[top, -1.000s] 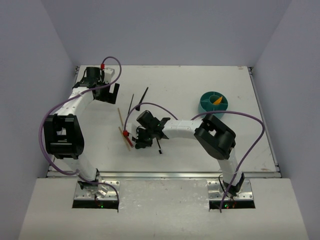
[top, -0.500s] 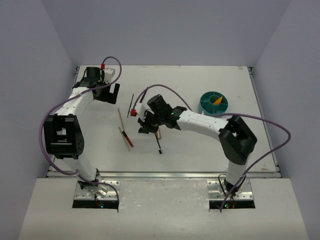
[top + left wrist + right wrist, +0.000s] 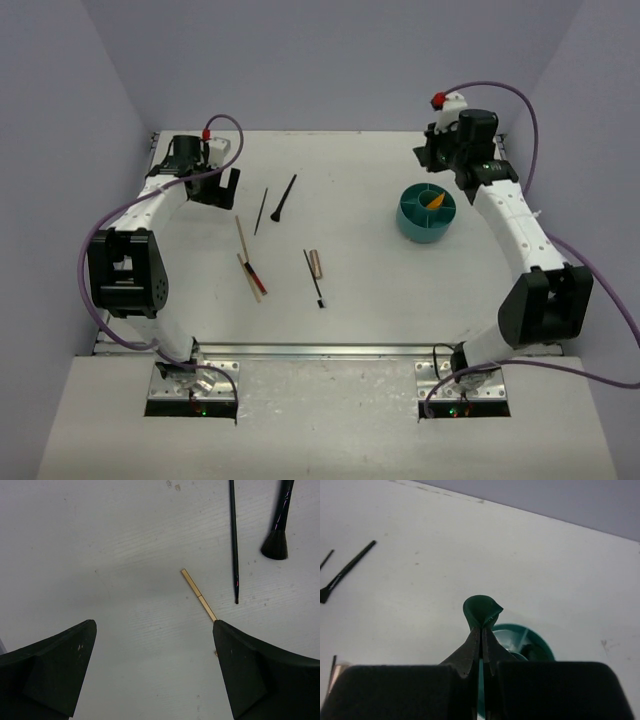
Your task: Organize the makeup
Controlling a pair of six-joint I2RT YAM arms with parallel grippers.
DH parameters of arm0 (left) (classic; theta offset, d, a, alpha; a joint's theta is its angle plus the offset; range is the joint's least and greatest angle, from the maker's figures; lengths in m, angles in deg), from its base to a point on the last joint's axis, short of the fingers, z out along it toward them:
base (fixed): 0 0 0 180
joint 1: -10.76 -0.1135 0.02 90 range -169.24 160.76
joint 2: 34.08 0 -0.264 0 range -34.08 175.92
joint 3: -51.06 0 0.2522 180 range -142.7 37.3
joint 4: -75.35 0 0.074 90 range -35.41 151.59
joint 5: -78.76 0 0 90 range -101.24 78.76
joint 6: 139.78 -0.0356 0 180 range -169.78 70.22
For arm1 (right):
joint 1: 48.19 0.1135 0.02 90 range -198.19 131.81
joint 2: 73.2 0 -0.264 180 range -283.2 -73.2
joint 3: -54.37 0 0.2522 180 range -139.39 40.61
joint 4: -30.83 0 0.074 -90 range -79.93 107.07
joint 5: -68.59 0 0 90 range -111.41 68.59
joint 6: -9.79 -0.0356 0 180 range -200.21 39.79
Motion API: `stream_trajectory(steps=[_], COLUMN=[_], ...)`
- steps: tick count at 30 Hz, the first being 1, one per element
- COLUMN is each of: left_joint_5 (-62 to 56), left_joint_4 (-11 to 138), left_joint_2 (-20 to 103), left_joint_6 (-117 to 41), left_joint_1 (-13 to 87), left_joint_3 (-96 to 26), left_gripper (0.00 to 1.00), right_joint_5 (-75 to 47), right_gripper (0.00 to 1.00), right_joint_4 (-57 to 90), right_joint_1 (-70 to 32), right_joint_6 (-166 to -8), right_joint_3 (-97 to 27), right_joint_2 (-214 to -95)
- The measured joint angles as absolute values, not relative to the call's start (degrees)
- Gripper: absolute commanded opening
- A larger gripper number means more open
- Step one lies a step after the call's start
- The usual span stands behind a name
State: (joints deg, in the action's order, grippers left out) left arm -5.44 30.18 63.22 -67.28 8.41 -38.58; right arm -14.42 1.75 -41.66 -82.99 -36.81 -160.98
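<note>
My right gripper (image 3: pixel 430 152) is at the back right, just beyond the teal round divided container (image 3: pixel 425 214). In the right wrist view it (image 3: pixel 481 629) is shut on a dark green disc (image 3: pixel 482 611), which is pinched and folded above the container (image 3: pixel 540 642). An orange wedge (image 3: pixel 435 200) lies in the container. On the table lie a thin black brush (image 3: pixel 261 210), a flared black brush (image 3: pixel 284 197), a wooden stick (image 3: pixel 241 233), a red-black pencil (image 3: pixel 256 274), a beige tube (image 3: pixel 316 264) and another black brush (image 3: pixel 314 278). My left gripper (image 3: pixel 217 186) is open and empty at the back left.
The left wrist view shows the wooden stick (image 3: pixel 198 595), the thin brush (image 3: pixel 234 540) and the flared brush (image 3: pixel 277 535) just ahead of the open fingers. Grey walls close in the table on three sides. Purple cables loop off both arms.
My right arm has swung from the middle of the table to the back right by the container, carrying the green disc. The left arm has not moved.
</note>
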Motion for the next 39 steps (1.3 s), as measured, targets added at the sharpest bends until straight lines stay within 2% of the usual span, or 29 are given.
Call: stream_trajectory(steps=[4,11,31,39], left_joint_5=[-5.4,-5.4,-4.9,-4.8], left_joint_4=[30.1,30.1,29.7,29.1], left_joint_2=[63.2,63.2,63.3,63.3], left_joint_6=[-67.3,-67.3,-67.3,-67.3], left_joint_1=[8.4,8.4,8.4,8.4], left_joint_3=[-38.3,-38.3,-38.3,-38.3], left_gripper=[1.0,1.0,1.0,1.0], right_joint_5=[-17.9,-22.9,-18.2,-18.7], right_gripper=[0.0,0.0,0.0,0.29], right_joint_4=[-1.7,-6.0,-5.5,-5.2], right_joint_1=[-46.7,-49.6,-51.4,-51.4], right_joint_6=[-83.0,-79.4,-78.1,-76.9], right_joint_3=[-39.4,-38.9,-33.9,-33.3], right_joint_2=[-165.9,-170.6,-173.3,-173.8])
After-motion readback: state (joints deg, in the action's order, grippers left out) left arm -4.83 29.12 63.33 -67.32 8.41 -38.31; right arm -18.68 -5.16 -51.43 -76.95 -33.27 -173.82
